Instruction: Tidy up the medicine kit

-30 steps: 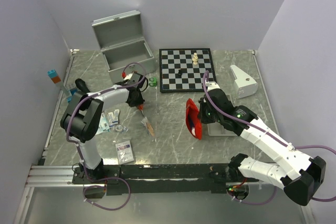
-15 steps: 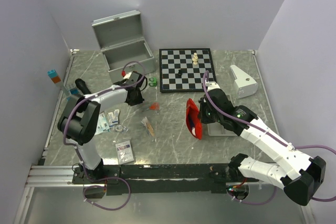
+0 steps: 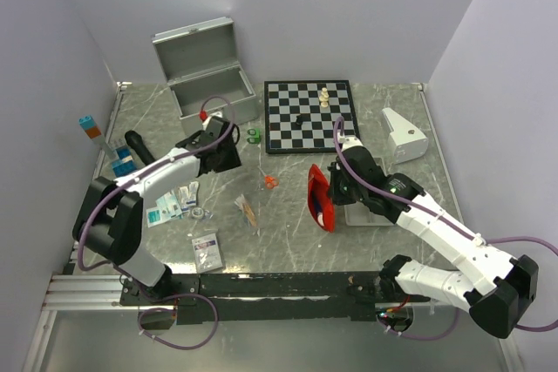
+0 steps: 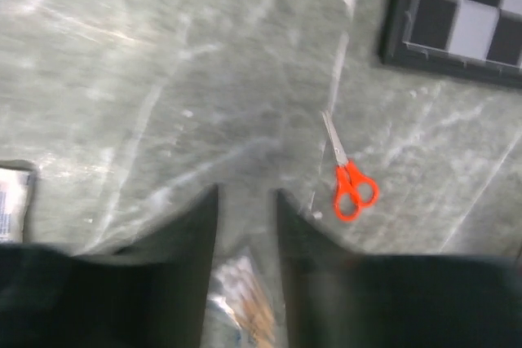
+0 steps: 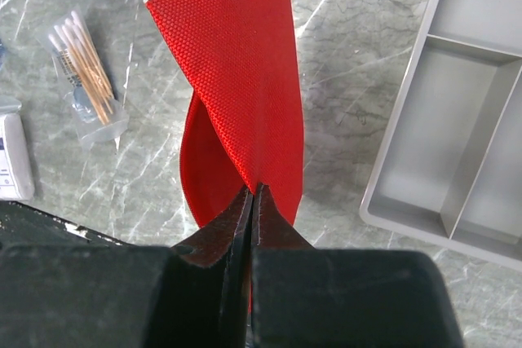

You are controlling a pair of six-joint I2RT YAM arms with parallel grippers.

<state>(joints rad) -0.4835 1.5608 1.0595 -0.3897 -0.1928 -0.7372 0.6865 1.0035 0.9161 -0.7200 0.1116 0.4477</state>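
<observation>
Right fingers (image 5: 231, 230) clamp edge of red pouch (image 5: 236, 79) (upright, beside tray (image 5: 457, 120)); left fingers (image 4: 192, 242) parted, empty

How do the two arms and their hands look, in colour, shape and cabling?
The left arm and right arm have white rounded links and black joints. A thin purple cable loops along each. The left hand and right hand are black, each with two flat, tapering fingers.
</observation>
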